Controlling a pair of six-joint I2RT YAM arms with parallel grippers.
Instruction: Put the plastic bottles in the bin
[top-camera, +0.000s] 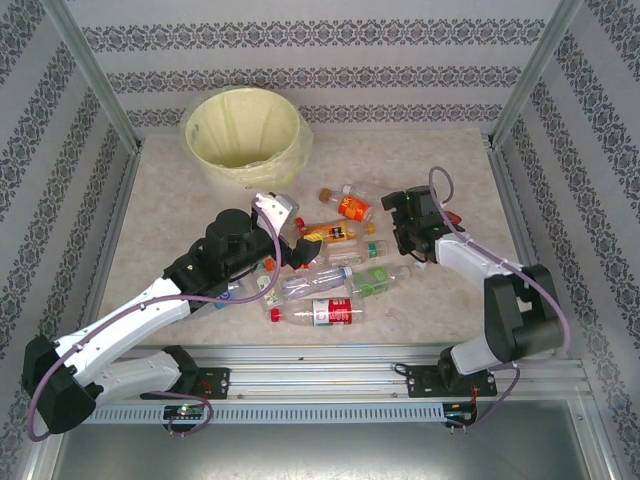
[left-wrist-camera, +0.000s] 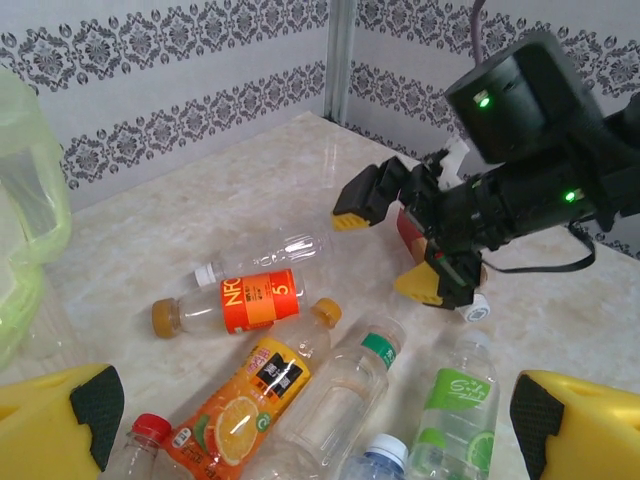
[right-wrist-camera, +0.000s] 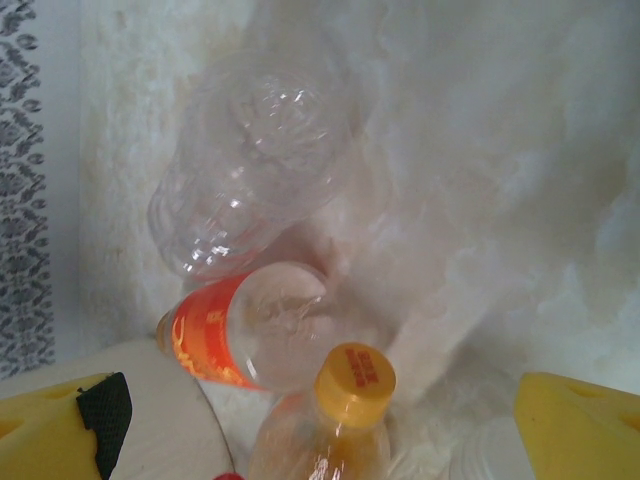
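At the counter's middle, left gripper and right gripper gape over the plastic bottles; I should straddle one squarely.

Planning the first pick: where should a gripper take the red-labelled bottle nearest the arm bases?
Across the labelled middle of the red-labelled bottle, from above. It lies flat, left to right, with bare table on its near side, so jaws can straddle it, though the other bottles behind look close.
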